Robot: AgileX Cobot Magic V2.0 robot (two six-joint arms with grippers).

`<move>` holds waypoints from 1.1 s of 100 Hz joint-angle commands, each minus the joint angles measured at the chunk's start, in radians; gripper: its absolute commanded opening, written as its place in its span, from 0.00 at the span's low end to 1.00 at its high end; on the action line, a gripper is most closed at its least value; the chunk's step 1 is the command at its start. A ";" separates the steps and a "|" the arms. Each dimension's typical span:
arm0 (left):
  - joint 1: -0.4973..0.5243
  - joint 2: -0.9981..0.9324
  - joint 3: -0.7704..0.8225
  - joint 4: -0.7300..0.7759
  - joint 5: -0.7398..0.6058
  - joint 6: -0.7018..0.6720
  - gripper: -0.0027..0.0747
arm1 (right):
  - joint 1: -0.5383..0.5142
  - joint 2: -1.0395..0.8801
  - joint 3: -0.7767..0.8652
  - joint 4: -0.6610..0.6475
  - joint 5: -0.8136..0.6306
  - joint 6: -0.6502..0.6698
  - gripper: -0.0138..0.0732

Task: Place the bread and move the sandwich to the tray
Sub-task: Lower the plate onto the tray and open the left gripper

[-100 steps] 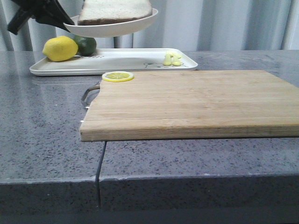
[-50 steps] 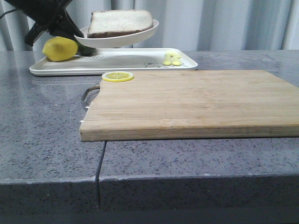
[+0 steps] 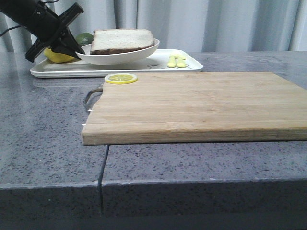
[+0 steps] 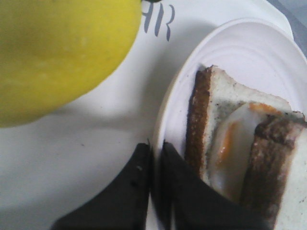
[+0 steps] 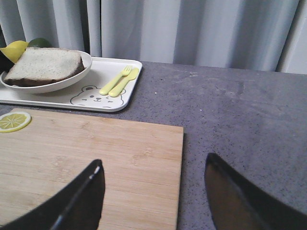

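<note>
Nearest the camera, in the lower half of the front frame, a wooden cutting board (image 3: pixel 192 105) lies on the grey counter (image 3: pixel 48 143), a lemon slice (image 3: pixel 121 78) on its far left corner. The right gripper (image 5: pixel 153 191) hangs above the board, jaws spread and empty. Further back, upper left, the sandwich (image 3: pixel 122 40) on its white plate (image 3: pixel 120 56) is being lowered onto the tray (image 3: pixel 158 63). The left gripper (image 4: pixel 153 163) is clenched on the plate's rim beside a lemon (image 4: pixel 57 52).
</note>
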 commanded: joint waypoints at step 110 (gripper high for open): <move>-0.025 -0.067 -0.040 0.030 -0.075 -0.074 0.01 | -0.007 0.005 -0.027 -0.013 -0.072 0.000 0.69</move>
